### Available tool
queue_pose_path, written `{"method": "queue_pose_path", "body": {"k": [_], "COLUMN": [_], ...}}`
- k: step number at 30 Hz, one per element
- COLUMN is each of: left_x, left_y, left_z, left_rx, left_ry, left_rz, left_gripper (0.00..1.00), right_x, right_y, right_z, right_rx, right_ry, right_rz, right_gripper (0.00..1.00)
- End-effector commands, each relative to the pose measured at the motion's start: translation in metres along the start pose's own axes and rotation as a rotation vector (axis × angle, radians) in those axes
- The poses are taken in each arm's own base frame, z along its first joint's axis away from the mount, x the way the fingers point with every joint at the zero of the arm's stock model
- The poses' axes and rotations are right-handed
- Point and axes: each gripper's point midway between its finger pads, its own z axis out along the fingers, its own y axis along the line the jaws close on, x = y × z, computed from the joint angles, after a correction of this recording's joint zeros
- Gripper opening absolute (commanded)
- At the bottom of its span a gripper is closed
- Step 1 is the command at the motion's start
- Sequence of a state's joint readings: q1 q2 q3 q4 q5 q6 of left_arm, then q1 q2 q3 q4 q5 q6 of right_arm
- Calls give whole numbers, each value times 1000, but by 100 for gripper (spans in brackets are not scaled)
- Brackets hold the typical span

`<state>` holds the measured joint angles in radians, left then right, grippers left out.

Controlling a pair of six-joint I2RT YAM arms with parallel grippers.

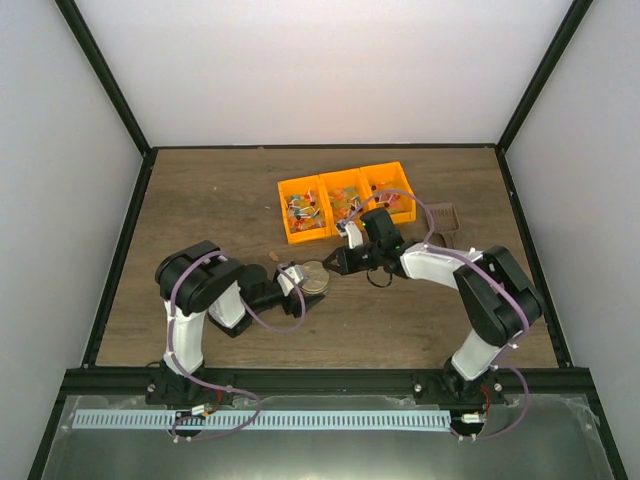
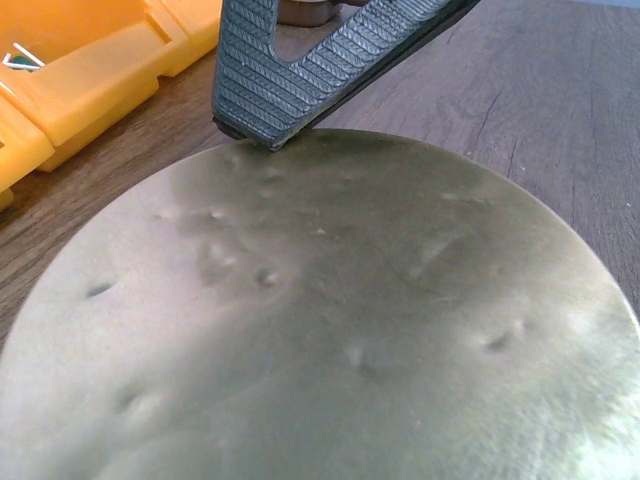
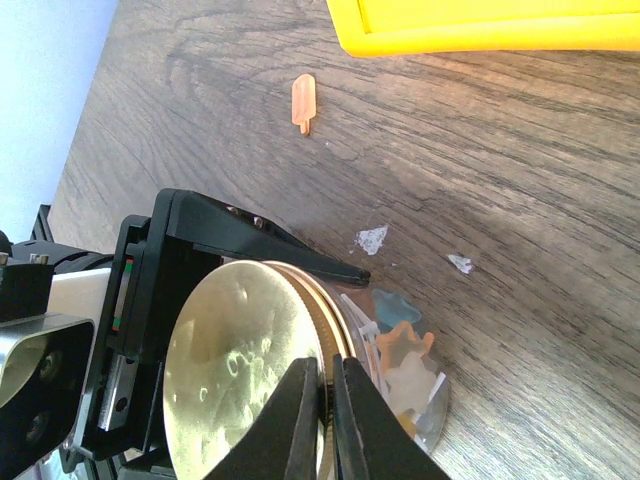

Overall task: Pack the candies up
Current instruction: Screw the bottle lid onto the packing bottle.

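Right wrist view: the right gripper (image 3: 328, 378) pinches, nearly closed, the rim of the gold lid (image 3: 240, 390), probably to unscrew it; the left gripper (image 1: 303, 280), spread wide, seems to steady the jar (image 3: 428, 405) with candies (image 3: 400, 355) inside.

Lid fills the left wrist view

The gold lid (image 2: 330, 330) runs off three frame edges, hiding the jar (image 3: 432, 398) behind it. From above, candies (image 1: 303, 209) in the orange bins (image 1: 305, 238) are too small to tell apart. A brownish thing (image 1: 445, 218), perhaps a scoop, is faint.
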<state>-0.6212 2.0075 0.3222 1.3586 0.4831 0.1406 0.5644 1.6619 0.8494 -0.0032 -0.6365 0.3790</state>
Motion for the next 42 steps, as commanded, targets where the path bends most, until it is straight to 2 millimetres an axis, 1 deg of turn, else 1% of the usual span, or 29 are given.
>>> {"method": "queue_pose_path", "body": {"k": [1,9,15,16,19,21,32,34,36,37,40,41,42], "left_x": [10,10,11,10,10,11,12,12,12,12,12,13,13], "left_y": [-6,-5,-4,-4,-4,-4,-2,-3,-4,-4,-6,-7,-8], "left_z": [2,2,3,3,3,3,4,4,4,3,2,1,1], "left_rx": [29,25,23,23,25,23,15,17,20,22,28,31,36], "left_ry": [30,31,33,32,32,33,36,36,34,34,36,38,41], "left_rz": [-30,-35,-39,-39,-40,-41,-53,-56,-56,-54,-53,-54,-54], "left_gripper": [81,81,81,81,81,81,81,81,81,81,81,81,81], "right_x": [40,71,96,103,113,118,128,127,121,116,88,77,64], "right_y": [18,32,44,44,49,51,54,53,52,51,45,42,39], "right_z": [8,13,6,5,2,0,-17,-19,-22,-23,-32,-36,-41], "right_rx": [-70,-107,-134,-133,-134,-131,-123,-113,-92,-78,-45,-37,-26], "right_ry": [105,167,187,195,204,206,196,188,167,154,101,72,39], "right_rz": [15,38,64,71,78,82,93,92,79,72,65,62,58], "right_gripper": [3,3,2,2,1,1,1,1,1,1,2,7,16]}}
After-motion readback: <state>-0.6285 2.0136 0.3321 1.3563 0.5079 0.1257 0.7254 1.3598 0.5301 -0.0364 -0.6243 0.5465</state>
